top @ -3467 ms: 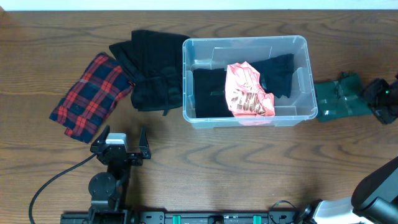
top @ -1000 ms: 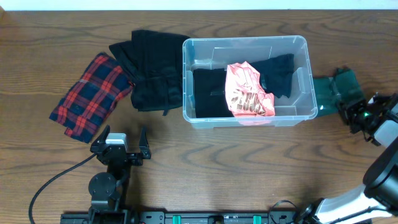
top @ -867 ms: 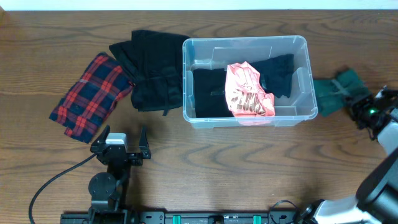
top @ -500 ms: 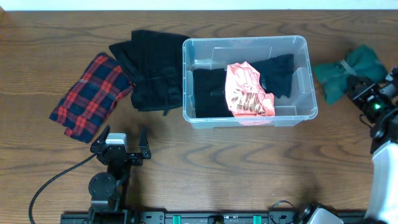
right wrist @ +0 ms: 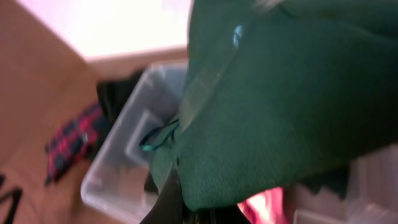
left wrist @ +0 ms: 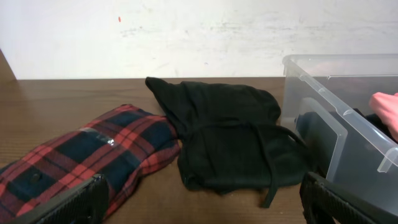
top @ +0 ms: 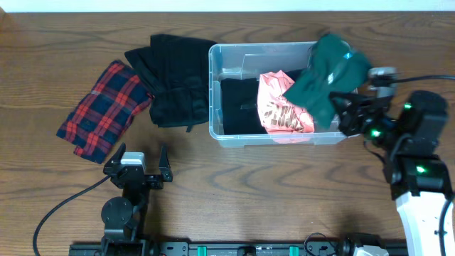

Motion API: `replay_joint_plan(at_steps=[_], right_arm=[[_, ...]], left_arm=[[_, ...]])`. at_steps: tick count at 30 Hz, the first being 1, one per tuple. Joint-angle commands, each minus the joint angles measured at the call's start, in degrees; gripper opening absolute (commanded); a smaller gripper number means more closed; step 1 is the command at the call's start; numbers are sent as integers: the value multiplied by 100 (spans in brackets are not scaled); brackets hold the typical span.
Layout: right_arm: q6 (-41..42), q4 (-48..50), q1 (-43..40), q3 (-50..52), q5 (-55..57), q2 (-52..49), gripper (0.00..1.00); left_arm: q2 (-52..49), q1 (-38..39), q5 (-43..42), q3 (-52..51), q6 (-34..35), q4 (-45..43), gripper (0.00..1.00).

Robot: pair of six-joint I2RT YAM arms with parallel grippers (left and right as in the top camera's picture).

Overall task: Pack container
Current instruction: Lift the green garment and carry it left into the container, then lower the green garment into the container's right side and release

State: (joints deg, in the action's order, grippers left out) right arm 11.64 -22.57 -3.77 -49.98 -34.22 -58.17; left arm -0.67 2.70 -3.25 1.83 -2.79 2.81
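Wood worktop [top: 284,185]: brown and wide. It carries the clothes, the box and both arms.
Bin [top: 263,46]: a clear plastic box near the middle of the worktop, toward the far side. It has no lid on, so clothes can drop straight in.
Black pile [top: 174,78]: dark clothes lying right against the bin's left wall. They are not packed yet.
Plaid cloth [top: 106,107]: red and dark checks, left of the black pile, with its edge against it. Of the clothes outside, it lies farthest from the bin.
Black cloth [top: 238,107]: lies flat on the bin's floor, so there is room on top.
Green cloth [top: 327,75]: bunched up in the air over the bin's right end. It is held high, I think so it can get over the wall.
Pink top [top: 281,107]: sits on the black cloth in the middle of the bin. The green cloth hangs partly over it.
Right claw [top: 353,108]: squeezed tight on the green cloth, by the bin's right wall. The cloth hides its tips.
Left claw [top: 138,158]: spread wide and holding nothing. It is held high at the near left, well apart from the clothes and out of the way.
Next step, my guess: lower the green cloth into the bin and let go.
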Motion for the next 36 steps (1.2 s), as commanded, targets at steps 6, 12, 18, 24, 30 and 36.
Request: replay_joint_plan(at_steps=[6, 12, 18, 24, 30, 36], right_arm=[[-909, -616, 697, -103, 1451, -501, 1], [-1108, -802, 835, -103, 1930, -1102, 1], [-1335, -839, 835, -103, 2339, -1749, 1], [-1779, -601, 835, -103, 2516, -2092, 1], [-2026, -518, 835, -369, 2457, -2092, 1], [-2573, -511, 835, -649, 2330, -2092, 1]], left_arm=[[-4, 17, -22, -157, 48, 90, 98], [-4, 17, -22, -157, 48, 90, 98], [-4, 17, -22, -157, 48, 90, 98], [-4, 17, -22, -157, 48, 90, 98], [-4, 17, -22, -157, 48, 90, 98], [-4, 17, -22, -157, 48, 90, 98]])
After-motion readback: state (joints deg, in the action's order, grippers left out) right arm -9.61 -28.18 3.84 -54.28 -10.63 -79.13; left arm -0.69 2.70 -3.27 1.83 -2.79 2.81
